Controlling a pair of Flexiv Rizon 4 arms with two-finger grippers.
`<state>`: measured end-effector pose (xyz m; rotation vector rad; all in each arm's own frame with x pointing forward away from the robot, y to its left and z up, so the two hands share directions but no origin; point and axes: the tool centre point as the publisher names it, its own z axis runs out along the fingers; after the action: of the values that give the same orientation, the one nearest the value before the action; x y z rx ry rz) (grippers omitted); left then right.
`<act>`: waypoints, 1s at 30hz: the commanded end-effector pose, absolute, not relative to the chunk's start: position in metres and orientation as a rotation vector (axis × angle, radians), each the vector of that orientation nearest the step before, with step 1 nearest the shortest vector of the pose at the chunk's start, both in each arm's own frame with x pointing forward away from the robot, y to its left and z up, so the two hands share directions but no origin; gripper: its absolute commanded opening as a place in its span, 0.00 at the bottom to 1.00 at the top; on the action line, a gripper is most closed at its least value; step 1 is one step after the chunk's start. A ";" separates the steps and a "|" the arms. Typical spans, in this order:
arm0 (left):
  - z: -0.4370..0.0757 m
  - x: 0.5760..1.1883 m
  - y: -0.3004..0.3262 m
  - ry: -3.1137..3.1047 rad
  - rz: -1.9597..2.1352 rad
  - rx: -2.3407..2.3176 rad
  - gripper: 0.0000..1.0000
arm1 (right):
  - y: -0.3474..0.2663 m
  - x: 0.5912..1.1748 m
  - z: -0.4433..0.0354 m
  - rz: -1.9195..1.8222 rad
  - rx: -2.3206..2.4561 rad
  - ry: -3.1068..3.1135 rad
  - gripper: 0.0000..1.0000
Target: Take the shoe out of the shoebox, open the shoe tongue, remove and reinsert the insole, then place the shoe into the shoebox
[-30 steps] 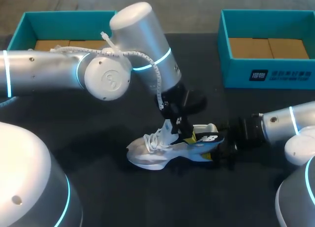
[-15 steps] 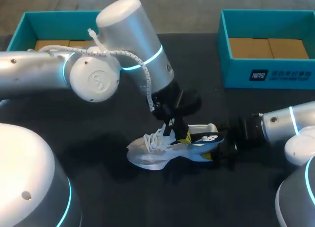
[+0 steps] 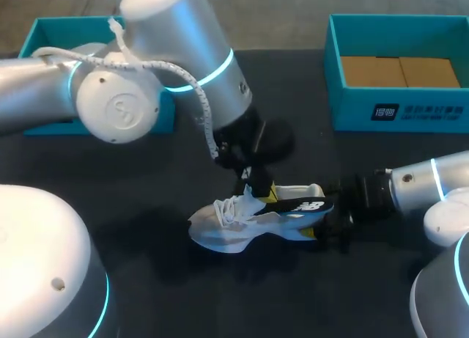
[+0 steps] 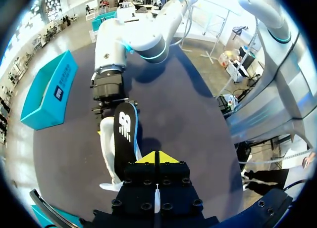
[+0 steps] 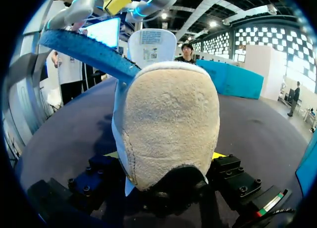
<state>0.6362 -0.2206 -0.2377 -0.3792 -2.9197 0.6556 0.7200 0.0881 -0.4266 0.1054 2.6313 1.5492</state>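
Observation:
A white shoe (image 3: 231, 224) lies on the dark table, toe toward my left. Its tan suede heel (image 5: 171, 124) sits between the fingers of my right gripper (image 3: 331, 222), which is shut on it from both sides. The insole (image 3: 306, 204), black on top and blue underneath (image 5: 84, 50), sticks out of the shoe's opening over the heel. The white tongue (image 5: 151, 42) stands upright. My left gripper (image 3: 258, 185) hangs just above the shoe's opening, its yellow tips (image 4: 157, 158) pressed together. The insole (image 4: 125, 139) runs beside them, and I see nothing held.
One teal shoebox (image 3: 396, 107) stands at the back right of the table and another (image 3: 44, 30) at the back left, partly behind my left arm. Bare dark tabletop surrounds the shoe.
My left arm has lifted and drawn back to the left, taking its shut gripper a little up from the shoe. Shoe, insole and right gripper have stayed where they were.

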 end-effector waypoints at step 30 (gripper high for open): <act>-0.218 0.630 -0.187 -2.895 0.791 -0.425 0.80 | 0.089 0.720 -0.428 1.545 0.107 2.631 0.00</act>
<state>0.6312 -0.1839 -0.2140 -0.4256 -2.8937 0.7879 0.7199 0.0881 -0.4266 0.1054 2.6313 1.5492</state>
